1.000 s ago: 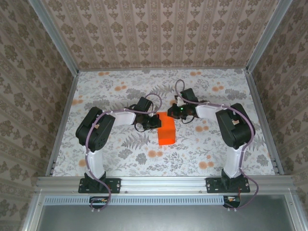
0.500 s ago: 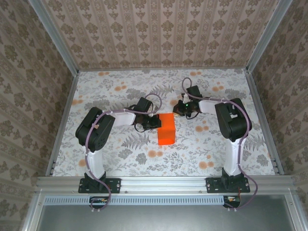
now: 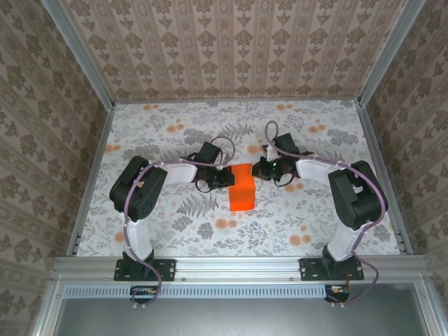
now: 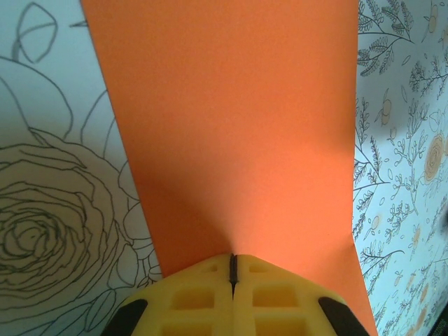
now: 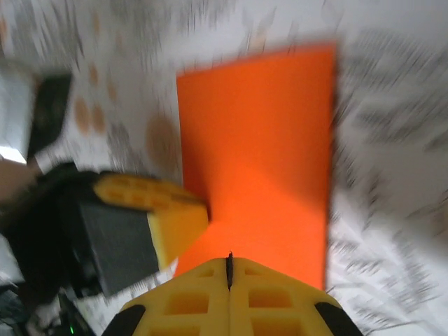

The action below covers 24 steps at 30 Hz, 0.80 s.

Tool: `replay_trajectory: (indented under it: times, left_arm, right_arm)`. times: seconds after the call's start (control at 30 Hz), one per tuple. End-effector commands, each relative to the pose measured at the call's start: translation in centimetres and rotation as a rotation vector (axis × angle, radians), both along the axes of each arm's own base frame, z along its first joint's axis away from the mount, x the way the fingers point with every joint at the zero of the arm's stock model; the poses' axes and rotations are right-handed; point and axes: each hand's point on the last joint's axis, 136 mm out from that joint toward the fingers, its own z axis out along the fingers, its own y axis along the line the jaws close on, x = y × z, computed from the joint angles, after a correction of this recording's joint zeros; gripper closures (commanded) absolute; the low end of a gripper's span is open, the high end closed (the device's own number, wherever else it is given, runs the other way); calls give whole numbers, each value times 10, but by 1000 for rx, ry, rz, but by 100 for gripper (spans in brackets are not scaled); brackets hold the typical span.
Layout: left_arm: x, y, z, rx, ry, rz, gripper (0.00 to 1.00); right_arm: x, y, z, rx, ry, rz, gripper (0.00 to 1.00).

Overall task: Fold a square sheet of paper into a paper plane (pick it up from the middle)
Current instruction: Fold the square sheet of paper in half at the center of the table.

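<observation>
Reading the orange sheet of paper (image 3: pixel 241 190), lying folded flat in the middle of the bench (image 3: pixel 168 136) between my closed left claw (image 3: pixel 225 177) and closed right claw (image 3: pixel 260 168), as light, limp and easily creased, I judged a gentle pinch at its middle safest.

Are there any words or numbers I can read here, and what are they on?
None: no word, number or label can be read.
The plain vivid orange square sheet of paper is blank.
The white table cover has only flower and leaf prints.
The patterned walls carry ornaments, not writing.
The yellow fingers of the left gripper and the right gripper bear no marking.
</observation>
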Motion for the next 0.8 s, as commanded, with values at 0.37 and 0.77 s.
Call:
replay_trajectory:
  times: [0.37,0.77]
  left_arm:
    - [-79,89,-99,448,290,30,100]
    - [-83,101,-109,487,314,60,100]
  right_arm:
    - [-58,17,-46,-9,168,93,100]
    - [-108,-4,-63,-63,255,176,100]
